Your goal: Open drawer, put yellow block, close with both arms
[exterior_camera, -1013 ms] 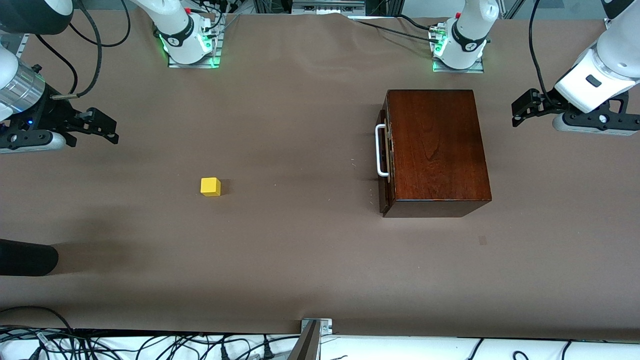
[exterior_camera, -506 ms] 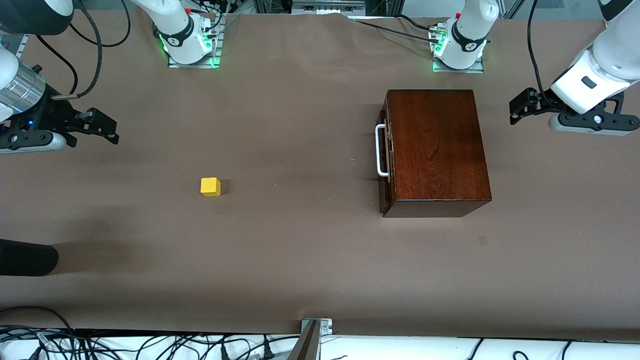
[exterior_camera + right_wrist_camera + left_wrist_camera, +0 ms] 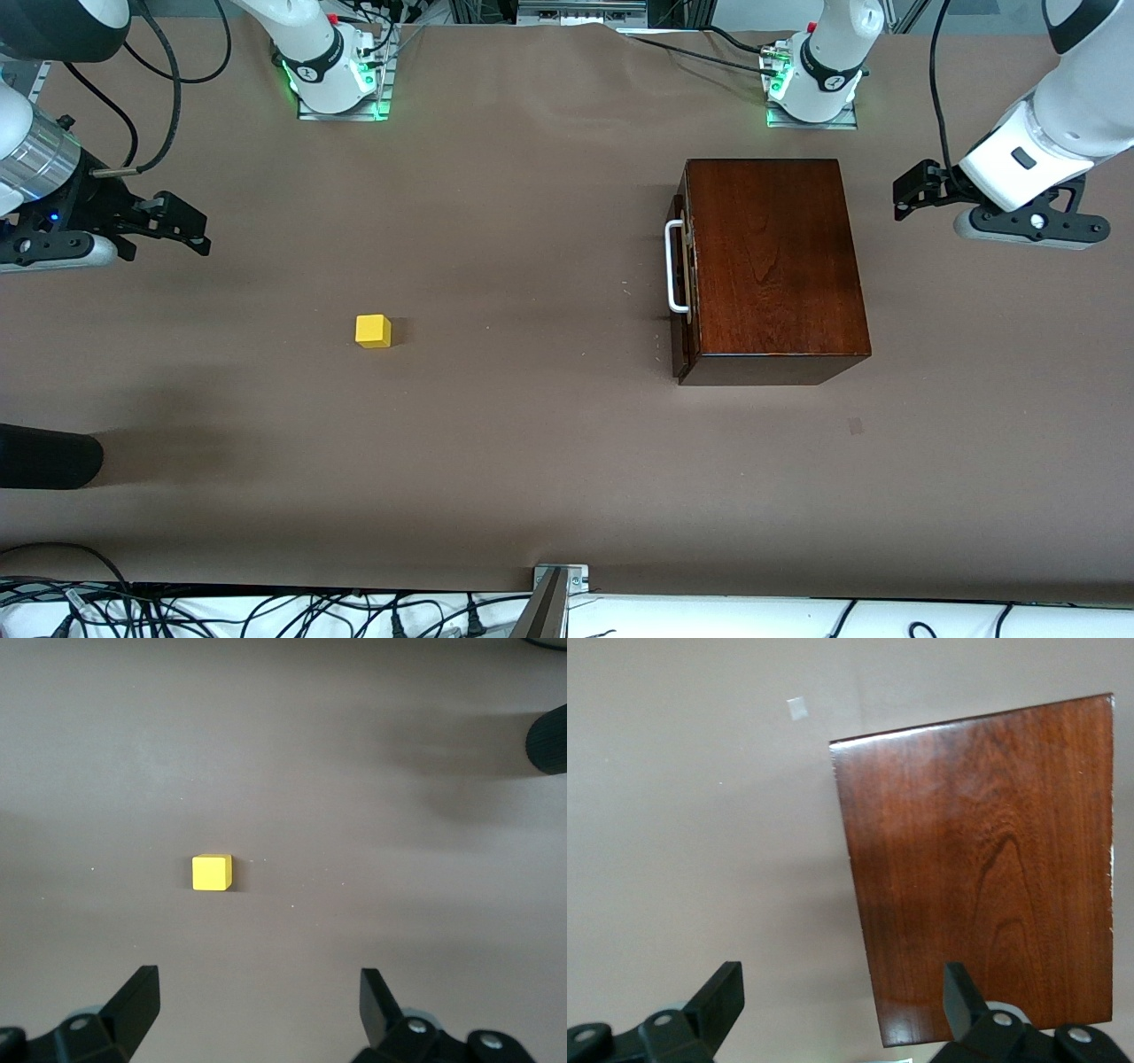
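Sitting things: all the task things rest on the brown table (image 3: 532, 443).
Box: the dark red-brown wooden box (image 3: 772, 266) stands toward the left arm's end of the table.
Drawer: the drawer (image 3: 680, 266) is pushed in, shut. Its dark front with the white handle (image 3: 675, 267) is on the box's 9 o'clock side in the front view, facing the block.
Yellow block: the small yellow block (image 3: 373, 330) sits on the bare table, well apart from the box, toward the right arm's end. From the box it lies at about 9 o'clock in the front view, a bit nearer to the front camera than the handle.
Left gripper: the left gripper (image 3: 912, 188) hangs in the air over the table just past the box's 3 o'clock side, touching nothing. Its fingers (image 3: 718, 1001) are spread wide and hold nothing.
Right gripper: the right gripper (image 3: 182, 229) hangs over the table's edge at about 10 o'clock from the block, well apart from it. Its fingers (image 3: 137, 1001) are spread wide too, and empty.
Black thing: a dark round thing (image 3: 44, 456) pokes in at the table's edge, at about 8 o'clock from the block.
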Action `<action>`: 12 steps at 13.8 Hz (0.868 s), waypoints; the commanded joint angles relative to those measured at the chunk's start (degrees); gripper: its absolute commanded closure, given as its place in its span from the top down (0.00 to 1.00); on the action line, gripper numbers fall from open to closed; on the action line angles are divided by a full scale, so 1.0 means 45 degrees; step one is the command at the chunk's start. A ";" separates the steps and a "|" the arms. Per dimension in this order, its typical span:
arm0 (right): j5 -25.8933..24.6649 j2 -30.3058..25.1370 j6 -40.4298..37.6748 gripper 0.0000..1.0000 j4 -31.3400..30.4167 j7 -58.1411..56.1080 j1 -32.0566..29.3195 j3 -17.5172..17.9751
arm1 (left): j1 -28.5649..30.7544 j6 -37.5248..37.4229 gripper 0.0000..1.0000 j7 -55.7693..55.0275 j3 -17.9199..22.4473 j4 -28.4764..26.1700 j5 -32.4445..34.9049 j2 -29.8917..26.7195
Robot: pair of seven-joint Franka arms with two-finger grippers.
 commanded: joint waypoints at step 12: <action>0.0004 0.0145 -0.0161 1.00 0.0452 -0.0073 -0.0083 0.0031 | -0.2983 0.2415 1.00 -0.6621 -0.3764 0.2382 0.1023 0.4729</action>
